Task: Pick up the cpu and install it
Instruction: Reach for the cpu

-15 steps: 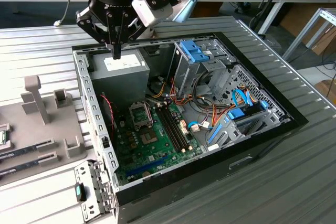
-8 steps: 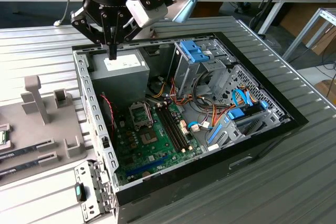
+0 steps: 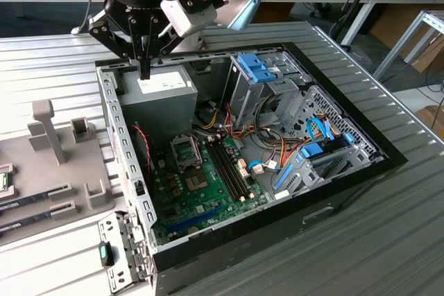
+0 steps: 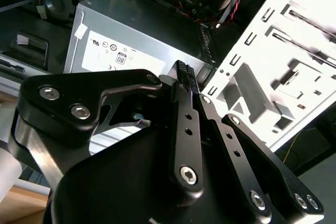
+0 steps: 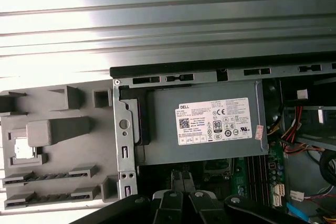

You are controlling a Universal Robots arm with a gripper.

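Observation:
The cpu (image 5: 23, 150) is a small silvery square lying in a recess of the grey holder tray (image 5: 63, 129), outside the open computer case. In the exterior view the cpu (image 3: 3, 181) sits at the far left edge on that tray (image 3: 41, 164). My gripper (image 3: 144, 68) hangs above the grey power supply (image 3: 156, 98) at the case's back corner, well away from the cpu. Its black fingers are shut together with nothing between them, as both wrist views of the gripper (image 4: 184, 71) (image 5: 181, 179) show. The empty processor socket (image 3: 186, 149) lies on the green motherboard (image 3: 198, 195).
The case's metal side wall (image 3: 121, 150) stands between the tray and the motherboard. Two memory sticks (image 3: 38, 200) lie in tray slots. Blue drive cages (image 3: 260, 71) and cable bundles (image 3: 270, 140) crowd the case on the exterior view's right. A ribbed metal table (image 3: 388, 240) surrounds everything.

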